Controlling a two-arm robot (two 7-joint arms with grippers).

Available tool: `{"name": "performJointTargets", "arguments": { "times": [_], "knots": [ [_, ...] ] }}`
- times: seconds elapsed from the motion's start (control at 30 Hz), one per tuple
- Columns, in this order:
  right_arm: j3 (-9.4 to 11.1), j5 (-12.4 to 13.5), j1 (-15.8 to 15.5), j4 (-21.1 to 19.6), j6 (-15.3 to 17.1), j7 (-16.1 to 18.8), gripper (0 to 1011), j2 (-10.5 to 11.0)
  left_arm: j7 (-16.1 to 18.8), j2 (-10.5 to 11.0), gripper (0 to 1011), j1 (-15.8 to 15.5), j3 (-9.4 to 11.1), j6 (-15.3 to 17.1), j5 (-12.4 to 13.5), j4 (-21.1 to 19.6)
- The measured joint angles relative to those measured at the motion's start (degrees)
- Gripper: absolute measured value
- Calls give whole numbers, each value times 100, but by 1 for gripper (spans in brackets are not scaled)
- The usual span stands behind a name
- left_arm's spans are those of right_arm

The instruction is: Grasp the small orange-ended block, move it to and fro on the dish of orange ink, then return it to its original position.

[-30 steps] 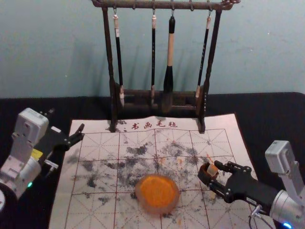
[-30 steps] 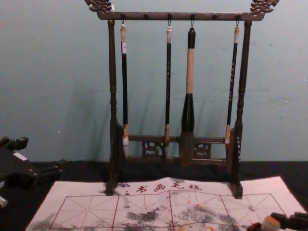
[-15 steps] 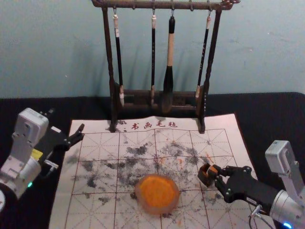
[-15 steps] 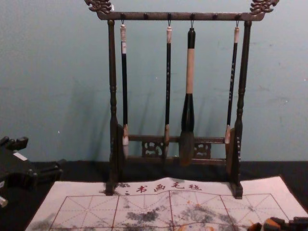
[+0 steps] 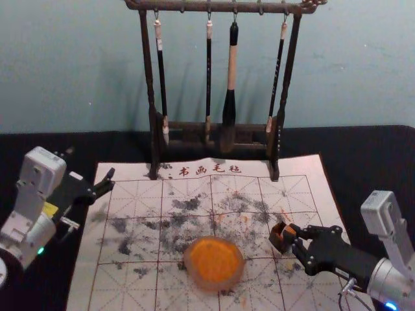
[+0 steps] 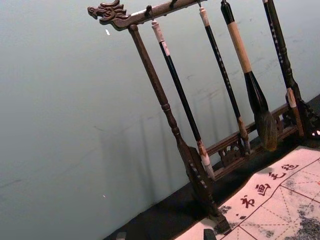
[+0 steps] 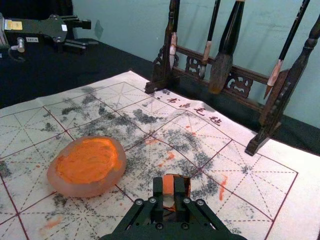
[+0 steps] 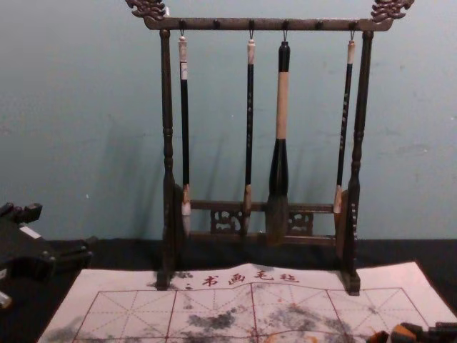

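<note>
In the head view, my right gripper (image 5: 295, 238) is low over the right part of the mat, closed on the small orange-ended block (image 5: 290, 230). A dark, ring-like holder (image 5: 276, 239) surrounds or adjoins the block. The right wrist view has the block (image 7: 168, 186) pinched in my right gripper (image 7: 170, 192), orange end up, with part of the holder (image 7: 187, 185) behind. The round dish of orange ink (image 5: 214, 260) lies on the mat to the gripper's left. My left gripper (image 5: 109, 180) is parked open at the mat's far left; its tips edge into the left wrist view (image 6: 165, 235).
A dark wooden rack (image 5: 153, 142) with several hanging brushes stands at the mat's back edge. The white gridded mat (image 5: 133, 172) has grey and orange smudges and lies on a black-covered table (image 5: 356, 155).
My right gripper's fingers, apart around the block a second ago, have come together on it. The block's orange end has turned or tilted slightly. The left arm and the dish have stayed put.
</note>
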Motion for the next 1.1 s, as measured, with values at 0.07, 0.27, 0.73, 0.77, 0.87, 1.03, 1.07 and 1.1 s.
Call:
{"name": "performJointTargets", "arguments": {
  "times": [0.07,0.27,0.73,0.77,0.87,1.03,1.07,1.1],
  "knots": [
    [0,0,0,0,0,0,85,0,0,0,1001,0,0,0,0,0],
    [29,-55,-15,-8,1,-5,85,-18,0,0,1001,0,0,0,0,0],
    [259,-223,-110,-215,53,-46,85,-84,0,0,1001,0,0,0,0,0],
    [294,-222,-120,-254,68,-50,85,-85,0,0,1001,0,0,0,0,0],
    [377,-200,-140,-344,101,-58,85,-84,0,0,1001,0,0,0,0,0],
    [522,-84,-153,-536,127,-54,85,-69,0,0,1001,0,0,0,0,0],
    [540,-67,-154,-569,127,-51,85,-67,0,0,1001,0,0,0,0,0],
    [580,-18,-152,-641,125,-32,85,-61,0,0,1001,0,0,0,0,0]
  ]
}}
